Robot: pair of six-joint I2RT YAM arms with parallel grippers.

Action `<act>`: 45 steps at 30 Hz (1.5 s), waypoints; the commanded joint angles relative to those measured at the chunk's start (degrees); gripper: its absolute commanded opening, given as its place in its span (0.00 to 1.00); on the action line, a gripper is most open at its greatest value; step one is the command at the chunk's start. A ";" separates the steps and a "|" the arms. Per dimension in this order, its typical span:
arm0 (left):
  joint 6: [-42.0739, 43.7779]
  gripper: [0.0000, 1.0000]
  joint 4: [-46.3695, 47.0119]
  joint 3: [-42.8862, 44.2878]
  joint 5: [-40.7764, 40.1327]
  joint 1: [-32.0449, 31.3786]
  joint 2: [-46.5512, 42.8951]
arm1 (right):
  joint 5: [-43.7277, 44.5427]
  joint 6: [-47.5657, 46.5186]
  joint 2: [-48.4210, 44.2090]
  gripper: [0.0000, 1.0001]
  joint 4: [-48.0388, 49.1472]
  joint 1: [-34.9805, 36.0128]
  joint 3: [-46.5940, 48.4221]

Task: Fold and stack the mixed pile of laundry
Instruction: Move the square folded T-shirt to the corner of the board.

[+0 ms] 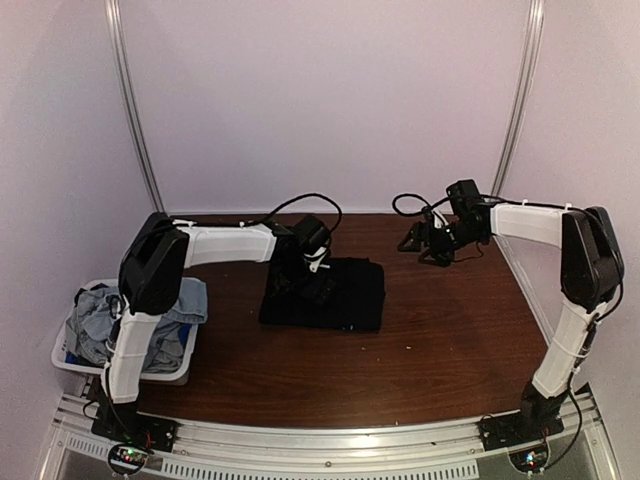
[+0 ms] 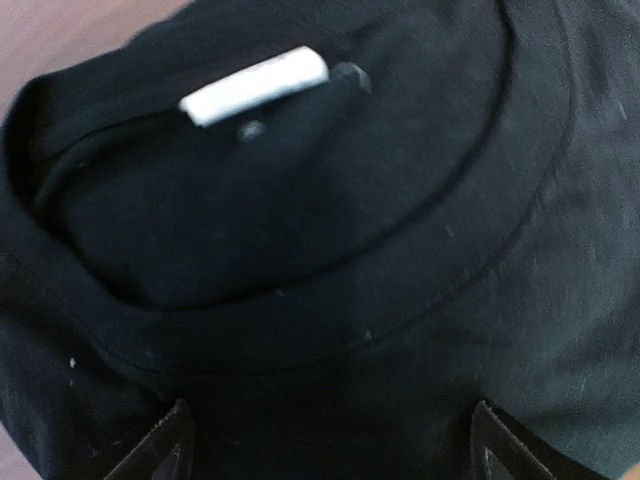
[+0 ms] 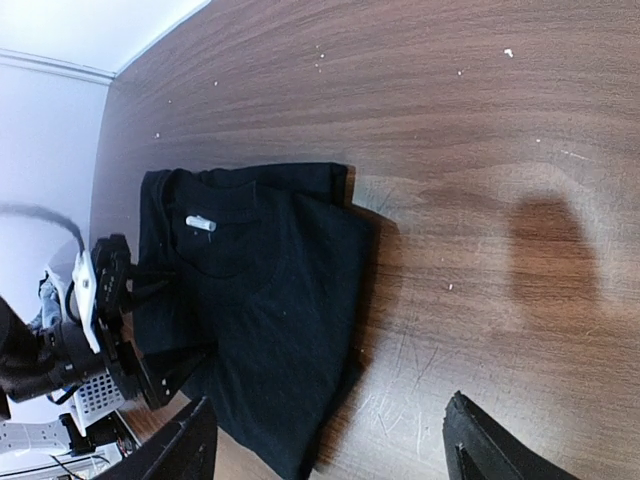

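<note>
A black shirt (image 1: 340,295) lies folded into a rectangle on the brown table (image 1: 440,340). In the left wrist view its collar and white neck label (image 2: 255,87) fill the frame. My left gripper (image 1: 297,283) hangs open just over the shirt's left-middle part, its fingertips (image 2: 165,448) wide apart with only cloth below them. My right gripper (image 1: 425,245) is open in the air at the back right, well apart from the shirt (image 3: 270,300). The remaining laundry pile (image 1: 105,325), blue and grey pieces, sits in the basket.
A white slatted basket (image 1: 125,372) stands at the table's front left corner beside the left arm's base. Pale walls close in the back and both sides. Bare wood (image 3: 480,200) lies right of the shirt.
</note>
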 commanded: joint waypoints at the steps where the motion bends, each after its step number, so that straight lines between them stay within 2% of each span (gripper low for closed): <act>1: -0.66 0.98 -4.58 1.25 -3.61 6.17 4.41 | -1.59 -0.15 -4.18 0.78 0.16 -0.30 -1.54; 8: 0.82 0.97 -5.08 6.96 -5.95 16.20 8.46 | -1.89 -0.20 -4.72 0.78 -0.49 -0.29 -2.03; 13: 2.28 0.97 -8.67 12.96 -6.33 23.16 11.28 | -1.40 -0.76 -5.70 0.78 -1.22 -0.31 -3.25; 19: 5.46 0.97 -10.26 14.87 -6.66 31.85 12.60 | -0.84 -0.86 -7.01 0.78 -2.29 -0.35 -3.96; 20: 6.94 0.87 -10.13 14.66 -4.31 33.26 12.70 | -0.65 -0.93 -7.28 0.78 -2.57 -0.37 -3.95; 22: 7.62 0.80 -9.31 15.12 1.29 36.09 12.91 | -0.45 -1.04 -7.64 0.78 -2.97 -0.38 -4.15; 23: 7.67 0.77 -9.93 16.10 1.71 36.78 13.18 | -0.49 -1.08 -7.78 0.78 -3.00 -0.45 -4.20; 28: 10.52 0.88 -13.30 20.22 -4.50 38.90 14.41 | -0.32 -1.52 -8.47 0.78 -3.99 -0.55 -4.26; 32: 11.87 0.90 -14.30 21.86 -5.20 42.11 15.32 | -0.55 -1.65 -8.52 0.78 -4.41 -0.80 -4.32; 38: 16.88 0.92 -14.21 25.57 -11.27 43.18 12.06 | -0.83 -1.87 -8.41 0.78 -5.04 -0.84 -3.56; 41: 17.08 0.94 -13.21 22.65 -7.79 42.68 5.88 | -0.97 -1.98 -8.34 0.78 -5.09 -0.77 -3.33; 45: 14.75 0.95 -12.24 12.12 -2.60 40.85 -3.68 | -1.26 -1.71 -8.43 0.78 -4.58 -0.82 -3.30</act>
